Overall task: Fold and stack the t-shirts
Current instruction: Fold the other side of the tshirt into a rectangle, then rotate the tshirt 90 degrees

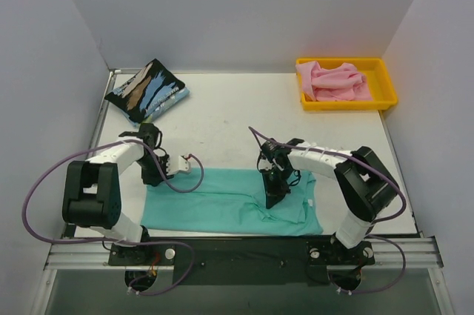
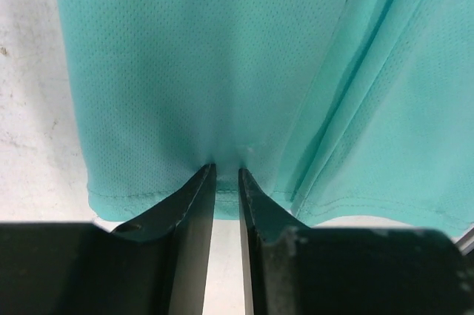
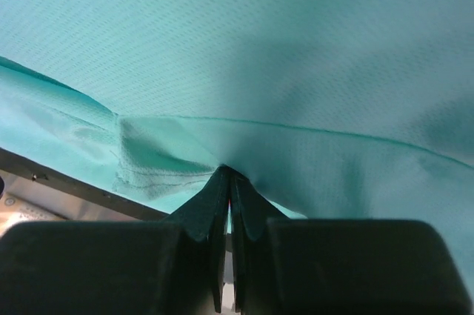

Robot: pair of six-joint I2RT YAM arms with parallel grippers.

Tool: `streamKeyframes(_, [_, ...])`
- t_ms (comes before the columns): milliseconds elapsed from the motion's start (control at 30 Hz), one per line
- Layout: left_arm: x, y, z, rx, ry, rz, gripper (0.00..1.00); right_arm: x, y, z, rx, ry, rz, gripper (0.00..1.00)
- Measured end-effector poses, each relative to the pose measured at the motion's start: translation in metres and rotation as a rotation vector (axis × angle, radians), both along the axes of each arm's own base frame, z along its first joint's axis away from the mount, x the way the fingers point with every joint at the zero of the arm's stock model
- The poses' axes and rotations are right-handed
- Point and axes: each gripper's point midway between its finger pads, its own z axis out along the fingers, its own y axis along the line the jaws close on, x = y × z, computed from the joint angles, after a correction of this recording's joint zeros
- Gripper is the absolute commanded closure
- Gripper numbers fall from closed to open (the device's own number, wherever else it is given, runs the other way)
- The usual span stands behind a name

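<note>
A white table (image 1: 237,118) seen from above, with two robot arms mounted at its near edge.

The teal tee (image 1: 215,207) lies along the near edge between the arms. It is spread wide and mostly flat, with a bunched, creased patch near its right end. It appears to be lengthwise folded at most, and is not yet a compact packet.

At the far right corner sits a yellow tray (image 1: 390,93). At the far left, well apart from the tray, the black tee (image 1: 147,91) with blue, tan and white streaks lies folded into a small square. This looks like the one finished garment and the likely base of the stack. Nothing rests on it.

Inside the tray, the pink tee (image 1: 333,81) lies in a crumpled heap, unfolded.

The left gripper (image 2: 226,170) is down at the teal tee's left hem. Its fingers are slightly parted and opening over the stitched edge, and the cloth lies smooth at the tips. The right gripper (image 3: 228,174) is down on the tee's right part. Its fingers are pressed tight on a raised ridge of teal cloth beside a seam.

By this view, roughly one tee of three is done. Left to do: finish folding the teal tee, place it on the black one, then take out, fold and stack the pink tee.
</note>
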Motion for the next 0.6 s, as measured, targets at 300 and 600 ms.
streamKeyframes(300, [0.028,-0.023,0.057,-0.142,-0.022,0.004,0.63,0.025,-0.034,0.047,-0.031,-0.263,-0.177,1.0])
streamKeyframes(600, [0.05,-0.039,0.05,-0.226,-0.055,0.143,0.63,-0.002,-0.1,0.004,-0.213,-0.136,-0.459,1.0])
